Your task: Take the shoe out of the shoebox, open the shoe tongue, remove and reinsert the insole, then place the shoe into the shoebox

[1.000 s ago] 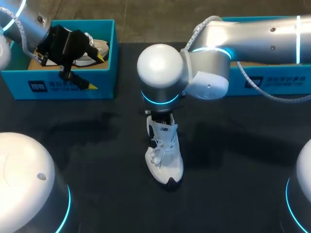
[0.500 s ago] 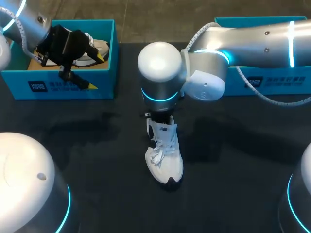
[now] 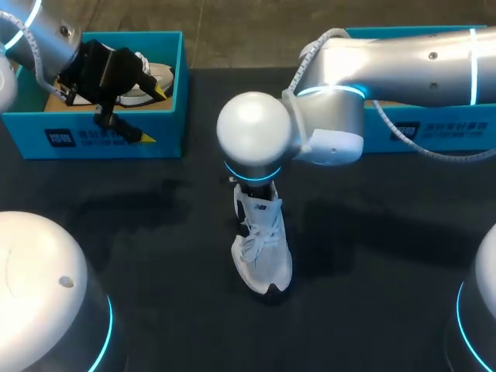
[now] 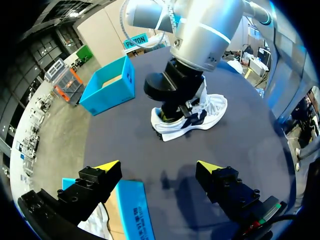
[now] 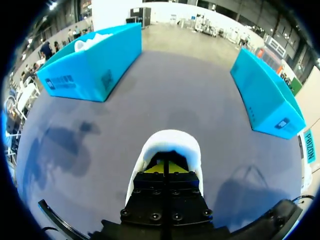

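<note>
A white shoe (image 3: 263,252) stands on the dark table with its toe toward me. My right gripper (image 5: 165,167) is shut, its yellow tips pressed together down inside the shoe's (image 5: 170,142) opening near the heel. I cannot see whether anything thin lies between the tips. In the head view the right arm's wrist (image 3: 252,132) hides that gripper. My left gripper (image 3: 152,115) hangs open over the front wall of the left shoebox (image 3: 77,139), far from the shoe. From the left wrist view, that gripper (image 4: 159,167) is empty and the shoe (image 4: 212,107) lies well ahead of it.
A second white shoe (image 3: 155,77) lies in the left shoebox. Another blue shoebox (image 3: 434,128) stands at the back right, partly under my right arm. Bare dark table surrounds the standing shoe.
My right arm's wrist has tilted a little toward me. The shoe and the left arm have stayed where they were.
</note>
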